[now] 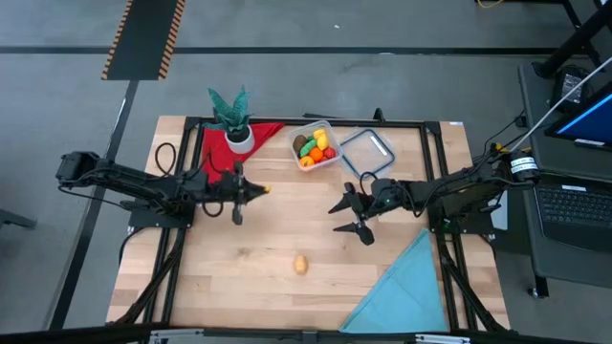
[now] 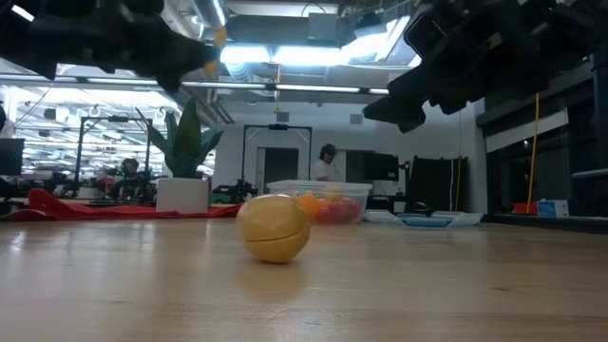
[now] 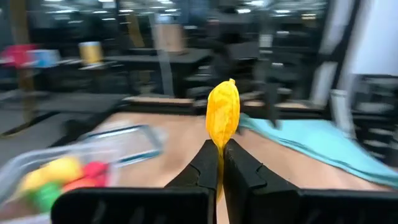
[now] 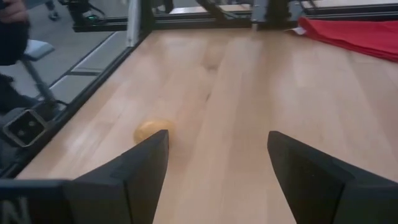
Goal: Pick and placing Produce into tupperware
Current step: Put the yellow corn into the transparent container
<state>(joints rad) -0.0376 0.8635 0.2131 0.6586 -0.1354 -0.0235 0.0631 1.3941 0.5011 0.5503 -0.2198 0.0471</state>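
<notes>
Produce [image 1: 314,148] in tupperware [image 1: 326,127], lid [image 1: 367,153] just right

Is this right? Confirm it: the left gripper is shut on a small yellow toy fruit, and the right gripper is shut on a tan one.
Half wrong. The left gripper is shut on the small yellow toy fruit, but the right gripper is open and empty. The right wrist view shows its fingers spread, with the round tan toy piece lying loose on the wooden table.

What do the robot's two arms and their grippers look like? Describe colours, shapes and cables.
Both arms are black and slender, built of jointed segments. The left gripper and right gripper each have two flat, tapering black fingers. Black cables loop beside the arms' bases.
</notes>
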